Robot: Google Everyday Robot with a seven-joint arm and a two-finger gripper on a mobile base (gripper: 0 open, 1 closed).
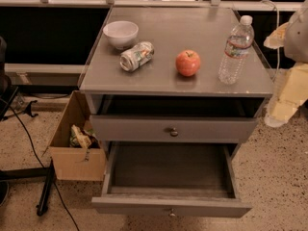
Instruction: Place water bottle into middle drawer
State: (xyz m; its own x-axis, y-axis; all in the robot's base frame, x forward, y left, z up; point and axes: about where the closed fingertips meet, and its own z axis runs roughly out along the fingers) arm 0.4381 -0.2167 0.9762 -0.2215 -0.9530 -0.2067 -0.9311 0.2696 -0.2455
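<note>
The middle drawer is sitting pulled out below the front edge of the tabletop, with its inner floor showing. Above it, the upper drawer is showing a dark gap under the tabletop. A cardboard box is resting on the floor below the front-left corner.

The water bottle is standing upright near the front-right corner, close to the right edge. The apple is sitting near the front edge, just right of centre. The crushed can is lying on its side left of centre, and the bowl is sitting behind it, toward the left edge.

The gripper is hanging beyond the right edge – outside the tabletop, apart from the water bottle – and is fully open.
</note>
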